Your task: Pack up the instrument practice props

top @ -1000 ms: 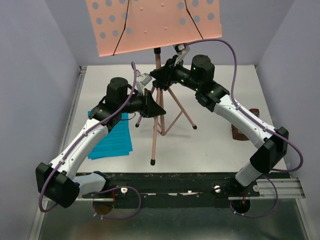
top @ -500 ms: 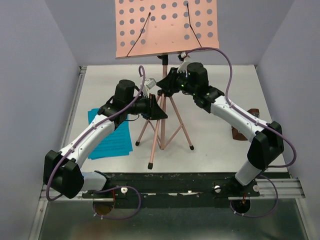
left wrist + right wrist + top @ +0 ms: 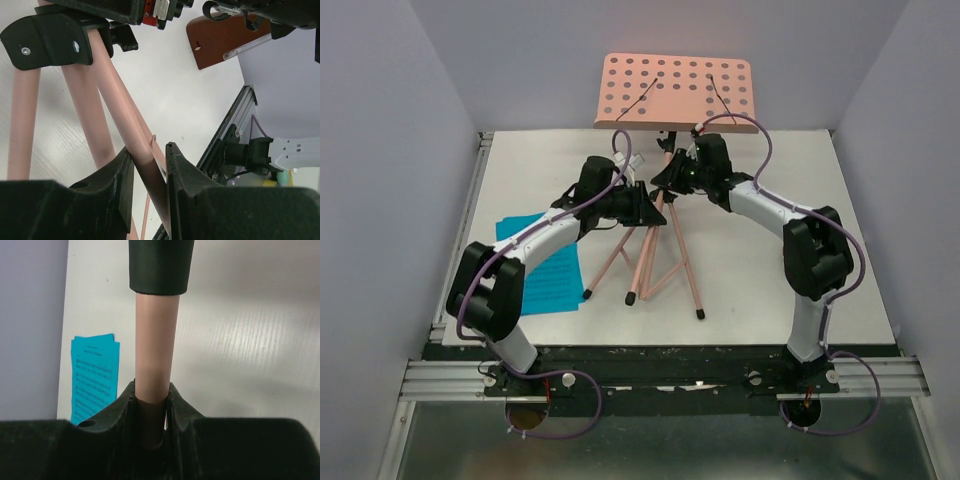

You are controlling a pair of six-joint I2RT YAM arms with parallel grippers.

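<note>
While both arms meet at its middle, the music stand (image 3: 675, 90) rises from the centre of the white, faintly ribbed table (image 3: 760, 290). Its long axis runs from three black-capped feet spread toward 6 o'clock up to the desk at 12 o'clock. The desk is a salmon-pink panel dotted with rows of round holes, seen nearly edge-flat, its face turned upward. Two thin black wire arms (image 3: 645, 92) lie across it. The legs and post are smooth pink tubes joined by black brackets.

At 9 o'clock from the feet the music sheets (image 3: 545, 270) lie flat on the table. They are bright blue rectangles, long side running from 12 to 6. Staves and a title line are printed in black, too small to read.

The left gripper (image 3: 148, 150) comes in from 9 o'clock, its black fingers closed narrowly on one slanting leg tube. The right gripper (image 3: 150, 390) comes in from 3 o'clock and pinches the post just below a black sleeve (image 3: 160, 265), the tube filling the gap between its fingers.

Only the left wrist view shows the metronome (image 3: 220, 42), a brown round-cornered shape beside a clear piece, lying on the table beyond the legs.
</note>
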